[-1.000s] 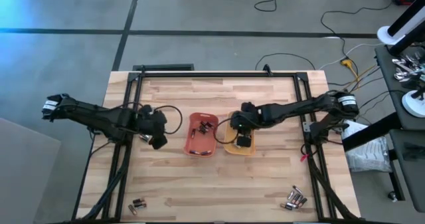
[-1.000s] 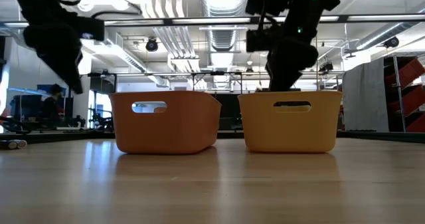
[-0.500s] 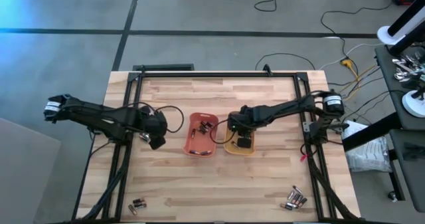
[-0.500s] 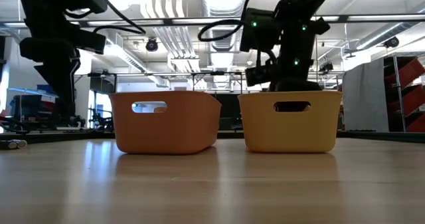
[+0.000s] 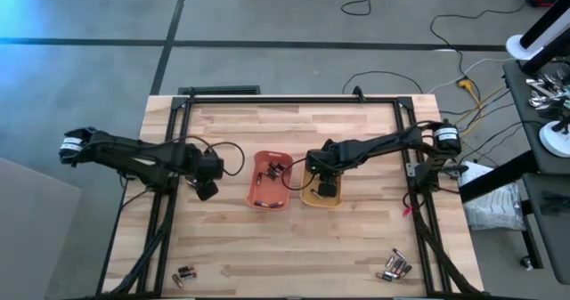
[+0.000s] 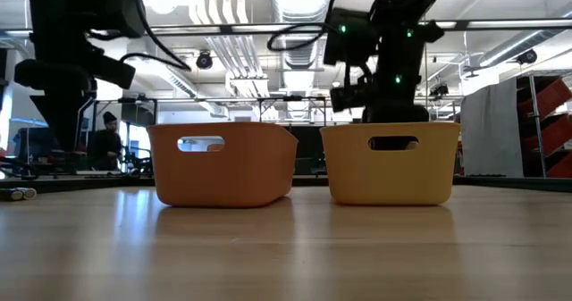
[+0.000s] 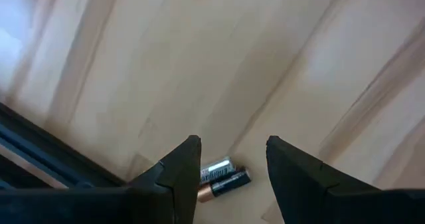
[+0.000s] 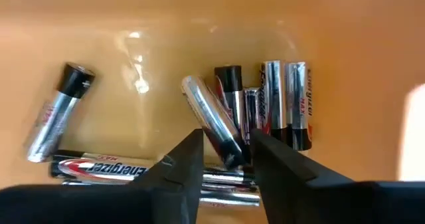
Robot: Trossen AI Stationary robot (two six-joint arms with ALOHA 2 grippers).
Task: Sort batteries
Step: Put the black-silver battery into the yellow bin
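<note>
An orange tray (image 5: 269, 181) and a yellow tray (image 5: 308, 196) stand side by side mid-table, both holding batteries. My right gripper (image 8: 227, 147) is down inside the yellow tray, open. Its fingers stand on either side of the near end of a silvery battery (image 8: 211, 117) that leans on several other batteries (image 8: 282, 101) on the tray floor. My left gripper (image 7: 232, 151) hangs open above bare wood, left of the orange tray (image 6: 223, 163). Two batteries (image 7: 222, 174) lie on the table beyond its fingers.
Loose batteries lie near the table's front edge, a pair at the left (image 5: 184, 272) and a cluster at the right (image 5: 397, 265). A black frame rail (image 5: 166, 211) runs along each side of the table. Bare wood stretches between the trays and the front edge.
My right gripper has gone down into the yellow tray and a little toward the table's left edge. My left gripper has drifted slightly toward the left edge, away from the orange tray.
</note>
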